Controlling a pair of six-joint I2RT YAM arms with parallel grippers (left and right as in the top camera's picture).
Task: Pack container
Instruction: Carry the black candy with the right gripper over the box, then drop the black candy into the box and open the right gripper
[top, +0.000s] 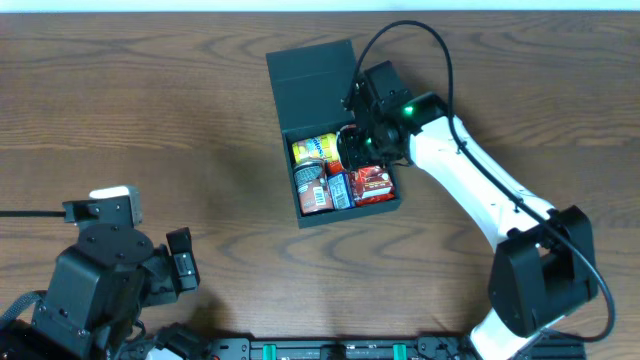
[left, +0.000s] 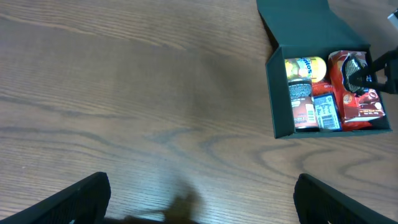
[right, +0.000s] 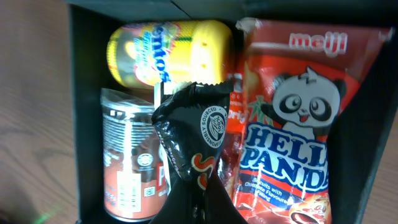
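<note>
The dark teal container stands at the table's middle back with its lid swung open away from me. Inside lie a yellow Mentos tub, a red and black can, a red Hello Panda pouch and a small blue pack. My right gripper hangs over the container's middle, shut on a crinkled black snack packet that dangles above the can and pouch. My left gripper is open and holds nothing, high over bare table at the front left.
Brown wood table stretches to the left of the container. The right arm runs diagonally from the front right to the container. The left arm's wrist and gripper fill the front left corner.
</note>
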